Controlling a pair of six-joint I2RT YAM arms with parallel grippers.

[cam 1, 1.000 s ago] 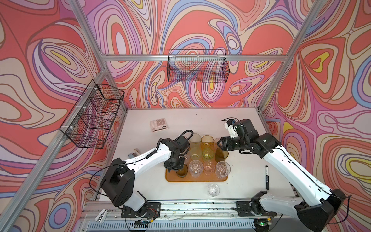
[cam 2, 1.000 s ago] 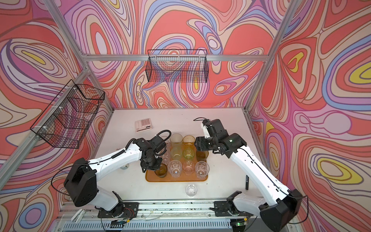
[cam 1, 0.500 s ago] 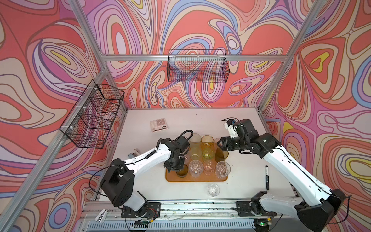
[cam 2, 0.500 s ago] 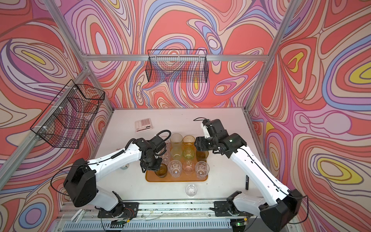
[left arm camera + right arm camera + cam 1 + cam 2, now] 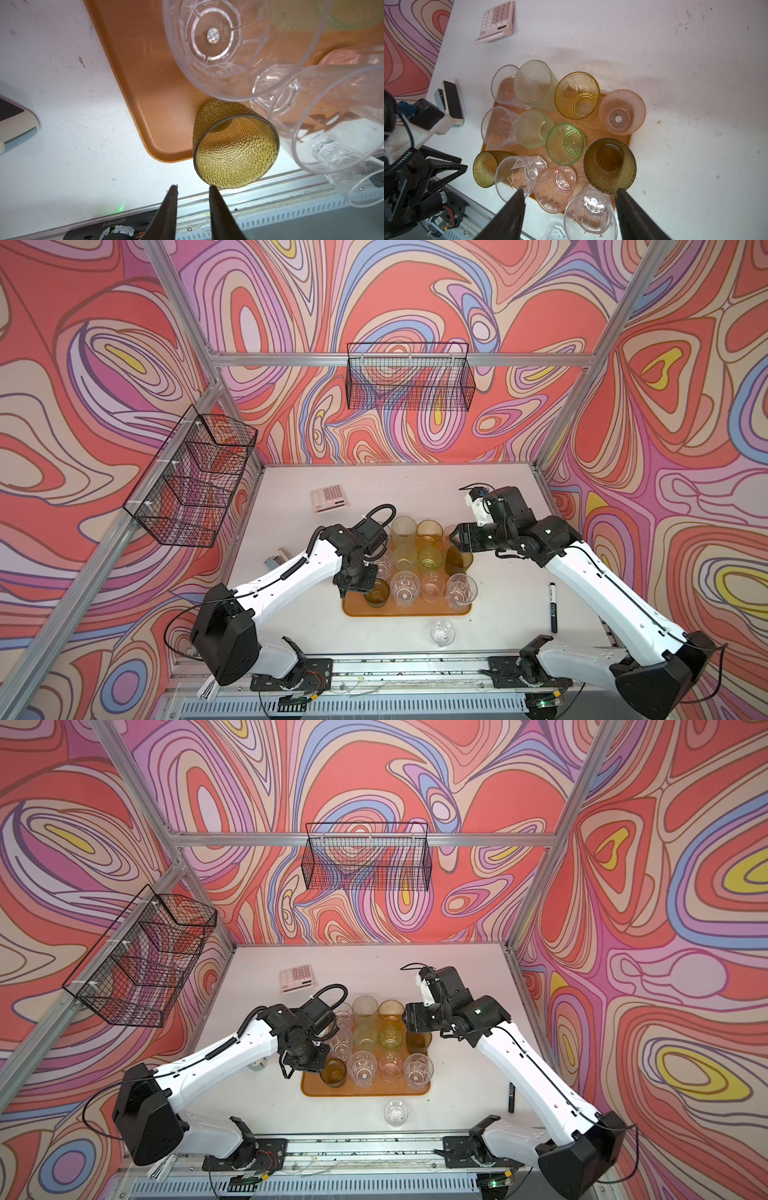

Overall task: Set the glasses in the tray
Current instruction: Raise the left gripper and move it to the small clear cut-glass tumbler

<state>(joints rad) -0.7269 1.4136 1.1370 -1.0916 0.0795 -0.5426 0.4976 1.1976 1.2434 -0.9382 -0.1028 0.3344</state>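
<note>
Since the earlier frames almost nothing had shifted except the left gripper [image 5: 192,188], whose jaws had parted from the small olive-green dimpled tumbler [image 5: 377,593] and now stood slightly spread, empty, just beside its rim. That tumbler stood upright in the near-left corner of the flat orange-brown rectangular tray [image 5: 353,611], apparently released and seated.

Moving rightward across the tray, the rest of the see-through glasses [image 5: 566,143] stood in rough rows: clear faceted ones along the left edge and the near edge, a tall frosted pale one [image 5: 403,526] and an amber one [image 5: 429,531] at the far edge, a bright green one near the middle, and a pink one between two clear ones in the near row. A dark brown dimpled tumbler [image 5: 459,560] stood by the right edge, and a pink dimpled one [image 5: 622,112] occupied the far-right corner (seen well only in the right wrist view).

The right gripper [image 5: 570,194] hovered above the tray's right side with jaws spread wide, holding nothing.

By my count twelve glasses were on the tray. One clear faceted tumbler [image 5: 441,634] remained on the white tabletop [image 5: 511,572] just off the tray's near edge, toward its right end, so the job looked nearly finished, with that single glass left.
</note>
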